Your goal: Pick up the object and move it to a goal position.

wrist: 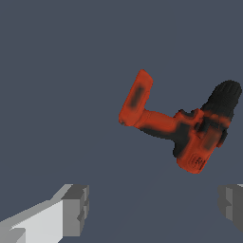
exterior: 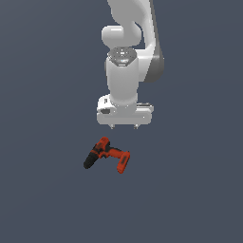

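The object, a small red-orange cordless drill (exterior: 107, 154), lies on its side on the dark grey floor, black chuck toward the exterior view's left and flared red base toward its right. It also shows in the wrist view (wrist: 182, 126). My gripper (exterior: 124, 126) hangs above and slightly to the exterior view's right of the drill, apart from it. Only the finger tips show below the white hand. In the wrist view the gripper (wrist: 154, 209) has its two grey fingertips (wrist: 76, 209) far apart with nothing between them: it is open and empty.
The white arm (exterior: 126, 61) rises straight up behind the hand. The floor (exterior: 47, 190) is plain dark grey with no other objects in view.
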Action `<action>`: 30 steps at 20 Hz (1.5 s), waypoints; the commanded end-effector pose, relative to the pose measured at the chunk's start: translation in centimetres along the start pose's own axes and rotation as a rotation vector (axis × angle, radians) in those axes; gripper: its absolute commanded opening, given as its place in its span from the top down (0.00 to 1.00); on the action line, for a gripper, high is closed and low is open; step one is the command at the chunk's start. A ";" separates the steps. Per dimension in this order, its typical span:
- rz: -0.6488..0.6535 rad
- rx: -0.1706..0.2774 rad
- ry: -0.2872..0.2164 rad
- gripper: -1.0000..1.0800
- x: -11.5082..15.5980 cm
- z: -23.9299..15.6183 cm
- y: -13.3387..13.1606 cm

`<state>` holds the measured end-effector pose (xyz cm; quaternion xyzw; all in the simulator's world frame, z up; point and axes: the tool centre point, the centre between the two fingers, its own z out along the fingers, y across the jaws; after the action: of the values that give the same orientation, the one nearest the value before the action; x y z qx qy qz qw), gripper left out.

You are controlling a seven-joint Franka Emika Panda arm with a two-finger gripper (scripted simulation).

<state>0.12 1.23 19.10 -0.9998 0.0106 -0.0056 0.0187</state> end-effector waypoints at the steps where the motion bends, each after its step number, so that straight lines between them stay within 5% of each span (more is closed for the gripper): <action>1: 0.000 0.000 0.000 0.19 0.0 0.0 0.0; 17: 0.008 -0.007 0.014 0.19 1.0 -0.2 0.3; 30: 0.280 0.014 0.045 0.19 5.2 6.0 7.7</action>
<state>4.68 -5.07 14.04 -0.9911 0.1284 -0.0234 0.0250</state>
